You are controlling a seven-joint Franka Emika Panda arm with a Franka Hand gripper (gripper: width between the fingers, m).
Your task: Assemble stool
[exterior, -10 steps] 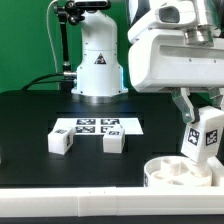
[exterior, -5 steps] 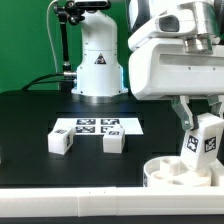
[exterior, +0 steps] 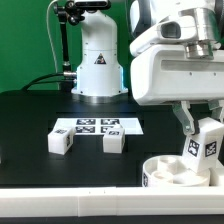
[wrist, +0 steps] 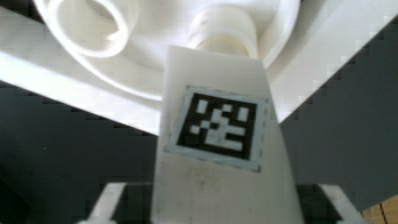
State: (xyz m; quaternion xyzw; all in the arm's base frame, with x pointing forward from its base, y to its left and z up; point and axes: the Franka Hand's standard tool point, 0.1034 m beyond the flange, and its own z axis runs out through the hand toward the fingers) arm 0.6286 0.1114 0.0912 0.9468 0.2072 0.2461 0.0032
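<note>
My gripper (exterior: 201, 124) is shut on a white stool leg (exterior: 204, 139) with a black-and-white tag and holds it tilted, its lower end at the round white seat disc (exterior: 170, 173) at the front, on the exterior view's right. In the wrist view the leg (wrist: 214, 130) fills the middle between my two fingers (wrist: 118, 200), with the seat disc's rim and a round recess (wrist: 107, 35) beyond it. Two more white block legs (exterior: 61, 142) (exterior: 113, 143) lie on the black table in front of the marker board (exterior: 98, 126).
The arm's white base (exterior: 97, 65) stands at the back centre. A white rail (exterior: 70, 192) runs along the table's front edge. A green wall is behind.
My gripper has moved down with the leg, bringing it closer to the seat disc.
</note>
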